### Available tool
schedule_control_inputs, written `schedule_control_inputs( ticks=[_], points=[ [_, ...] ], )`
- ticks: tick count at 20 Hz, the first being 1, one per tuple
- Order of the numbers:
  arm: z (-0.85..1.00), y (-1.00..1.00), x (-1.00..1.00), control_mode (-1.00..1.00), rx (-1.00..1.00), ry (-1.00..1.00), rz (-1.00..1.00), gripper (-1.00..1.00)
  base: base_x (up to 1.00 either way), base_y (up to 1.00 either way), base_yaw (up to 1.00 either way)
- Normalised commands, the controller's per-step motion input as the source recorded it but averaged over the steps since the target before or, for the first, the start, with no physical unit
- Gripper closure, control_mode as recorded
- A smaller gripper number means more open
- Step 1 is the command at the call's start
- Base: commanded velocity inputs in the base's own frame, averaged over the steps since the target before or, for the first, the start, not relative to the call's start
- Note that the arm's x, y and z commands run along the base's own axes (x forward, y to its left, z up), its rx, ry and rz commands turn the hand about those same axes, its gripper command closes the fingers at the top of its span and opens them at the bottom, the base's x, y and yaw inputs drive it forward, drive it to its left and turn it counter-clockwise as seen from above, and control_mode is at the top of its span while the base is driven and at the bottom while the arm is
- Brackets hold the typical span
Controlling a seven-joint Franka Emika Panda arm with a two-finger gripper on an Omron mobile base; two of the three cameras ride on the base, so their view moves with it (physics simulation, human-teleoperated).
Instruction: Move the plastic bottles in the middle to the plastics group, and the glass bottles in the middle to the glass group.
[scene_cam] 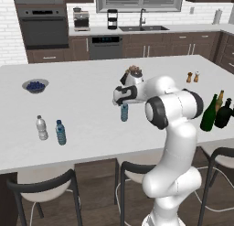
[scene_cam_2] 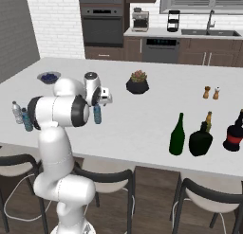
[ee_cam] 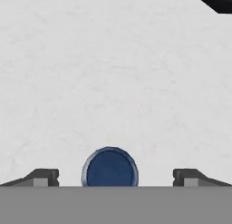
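The small blue plastic bottle (scene_cam: 124, 113) (scene_cam_2: 98, 115) stands upright in the middle of the white island counter (scene_cam: 87, 106). My gripper (scene_cam: 122, 103) (scene_cam_2: 97, 104) (ee_cam: 116, 177) hangs open just above it, pointing down. In the hand view its dark blue cap (ee_cam: 110, 168) sits between the widely spread fingertips (ee_cam: 45, 177). The plastics group, a whitish bottle (scene_cam: 41, 128) and a blue one (scene_cam: 61, 132), stands at the left. At the right stand the tall green bottle (scene_cam: 209, 113) (scene_cam_2: 177, 135), the squat black bottle (scene_cam: 224, 114) (scene_cam_2: 200, 140) and the amber bottle (scene_cam: 220, 100) (scene_cam_2: 208, 119).
A potted plant in a black bowl (scene_cam: 132, 74) (scene_cam_2: 137, 82) sits behind the arm. Two shakers (scene_cam: 192, 77) (scene_cam_2: 211, 92) stand far right, and a bowl of blueberries (scene_cam: 35, 86) far left. Another dark bottle with a red label (scene_cam_2: 233, 136) stands at the right edge. Stools (scene_cam: 43, 188) line the front.
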Motion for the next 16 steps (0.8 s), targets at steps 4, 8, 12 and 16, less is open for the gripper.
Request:
schedule_control_inputs(
  ticks=[4,8,12,16],
  points=[
    [-0.1,0.0,0.26,-1.0,0.0,0.0,0.0,-1.0,0.0,0.0,0.0],
    [-0.12,0.05,0.19,-1.0,0.0,0.0,0.0,-1.0,0.0,0.0,0.0],
    [-0.08,0.01,0.11,-1.0,0.0,0.0,0.0,-1.0,0.0,0.0,0.0],
    [-0.23,0.0,0.0,-1.0,0.0,0.04,0.0,1.0,0.0,0.0,0.0]
  ],
)
